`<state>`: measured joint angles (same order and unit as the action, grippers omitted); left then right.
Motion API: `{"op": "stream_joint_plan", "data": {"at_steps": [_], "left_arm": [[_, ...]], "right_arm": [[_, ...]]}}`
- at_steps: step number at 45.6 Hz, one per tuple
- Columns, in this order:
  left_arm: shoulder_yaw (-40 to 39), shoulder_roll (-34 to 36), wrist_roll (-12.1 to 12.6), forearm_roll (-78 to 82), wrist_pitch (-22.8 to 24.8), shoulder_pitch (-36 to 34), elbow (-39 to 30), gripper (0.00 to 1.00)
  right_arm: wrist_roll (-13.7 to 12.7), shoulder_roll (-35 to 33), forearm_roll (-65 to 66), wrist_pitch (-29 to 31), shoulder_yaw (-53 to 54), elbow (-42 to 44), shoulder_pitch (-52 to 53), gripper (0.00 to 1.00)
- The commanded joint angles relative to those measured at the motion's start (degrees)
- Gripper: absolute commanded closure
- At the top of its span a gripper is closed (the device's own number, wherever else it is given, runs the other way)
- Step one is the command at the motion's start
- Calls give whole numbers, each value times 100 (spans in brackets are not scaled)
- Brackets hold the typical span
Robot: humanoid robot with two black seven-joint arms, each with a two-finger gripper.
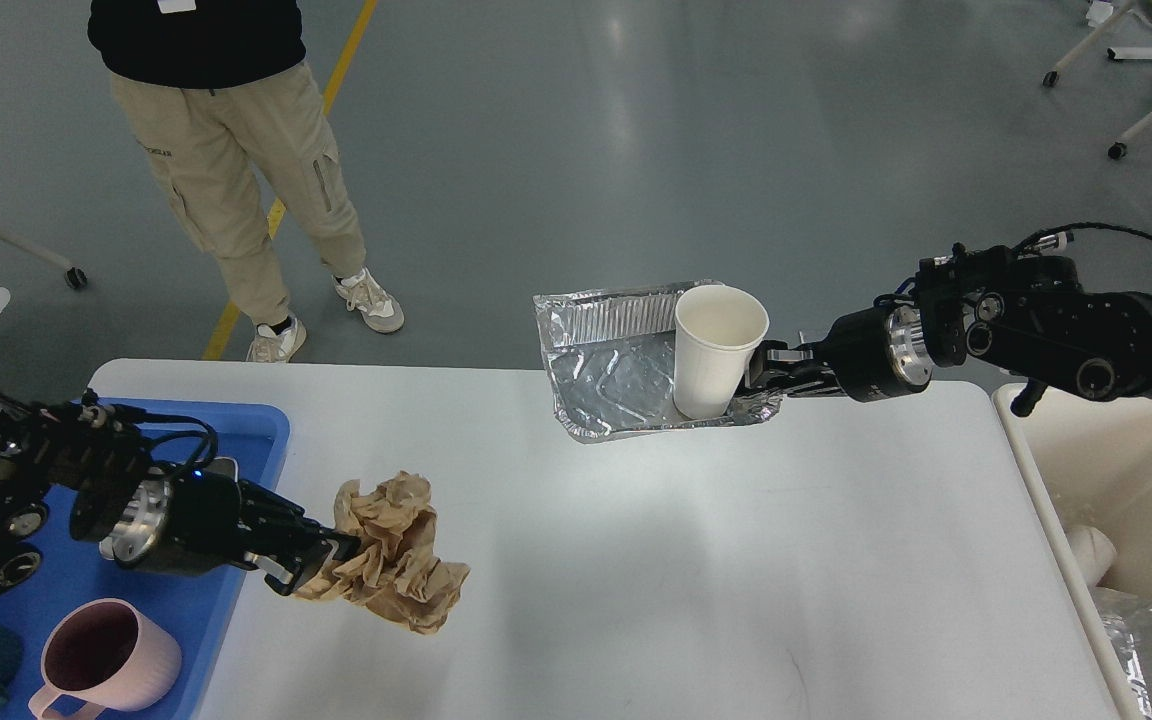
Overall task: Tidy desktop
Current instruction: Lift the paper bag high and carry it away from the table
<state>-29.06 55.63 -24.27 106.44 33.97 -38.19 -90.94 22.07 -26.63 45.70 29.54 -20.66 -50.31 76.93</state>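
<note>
The white desktop (686,560) fills the lower middle of the head view. My left gripper (321,560) is shut on a crumpled brown paper wad (391,568) and holds it above the desktop's left part. My right gripper (766,372) is shut on the right rim of a silver foil tray (611,375), held in the air over the desktop's far edge. A white paper cup (714,348) stands upright in the tray's right end, next to the gripper.
A blue plastic tray (236,440) at the left holds a pink mug (106,660). A cream bin (1136,480) stands past the right edge with foil and white items inside. A person (226,160) stands beyond the far left corner.
</note>
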Motion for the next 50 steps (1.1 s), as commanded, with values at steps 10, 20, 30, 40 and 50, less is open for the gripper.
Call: {"op": "stream_joint_plan", "data": {"at_steps": [10, 20, 30, 40, 50], "left_arm": [[-1593, 660, 45, -1845, -31, 312, 41, 100], [-2367, 827, 71, -2154, -57, 1129, 112, 100], [-2692, 1003, 45, -2215, -66, 1499, 111, 100], [-2877, 1047, 54, -2435, -171, 1657, 305, 100], [-3132, 985, 62, -2453, 390, 885, 410, 99]], "right_arm": [[-1, 0, 0, -1, -17, 4, -3, 100], [-18, 17, 0, 8, -17, -13, 23, 100], [-36, 17, 0, 8, -17, -13, 67, 100], [-36, 17, 0, 8, -8, -22, 59, 100], [-36, 17, 0, 8, 9, -31, 67, 100]]}}
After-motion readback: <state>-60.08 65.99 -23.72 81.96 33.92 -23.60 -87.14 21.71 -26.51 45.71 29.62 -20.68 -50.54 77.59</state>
